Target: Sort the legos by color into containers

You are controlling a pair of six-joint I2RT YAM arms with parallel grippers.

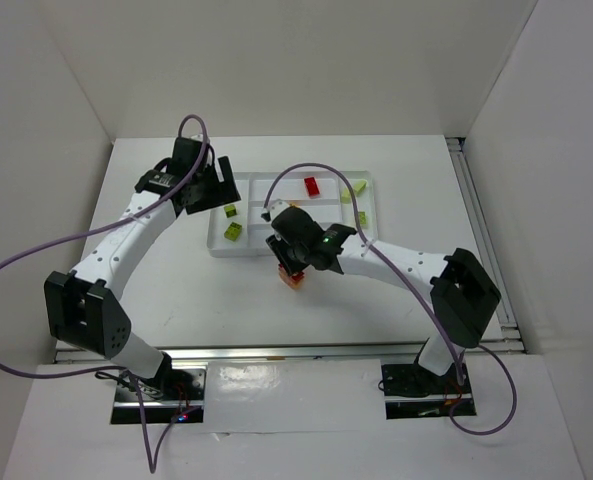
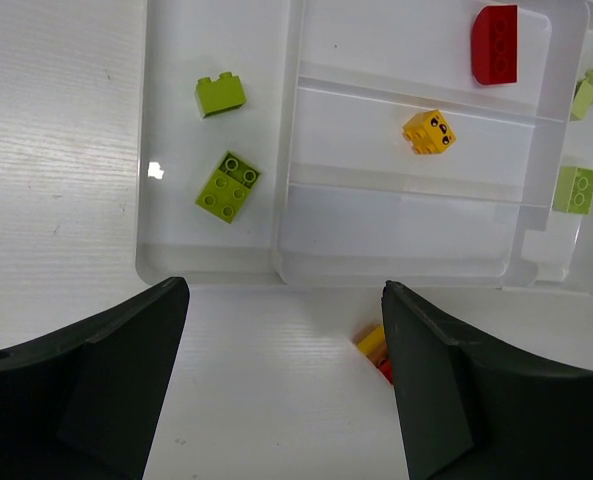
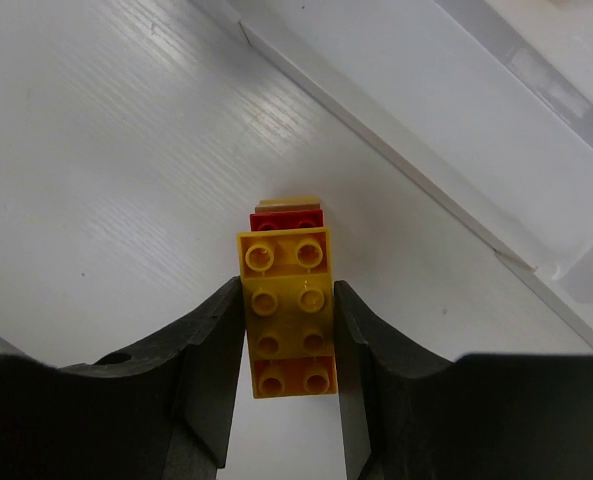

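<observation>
Right claw (image 3: 288, 290): clenched on the stacked yellow-red block (image 3: 286, 330), jaws pressing its long sides. The block's long axis points away from the wrist toward the tray (image 2: 396, 225), whose near wall lies just beyond. The block is outside the tray, over the table (image 2: 56, 150).

Left claw (image 2: 284, 300): released, hovering high over the tray's left side.

Tray contents:
- Left compartment: small green brick (image 2: 220, 94), square green brick (image 2: 228, 186).
- Centre strips: red brick (image 2: 495, 44), yellow brick (image 2: 428, 131).
- Right compartment: pale green bricks (image 2: 574, 189).
</observation>
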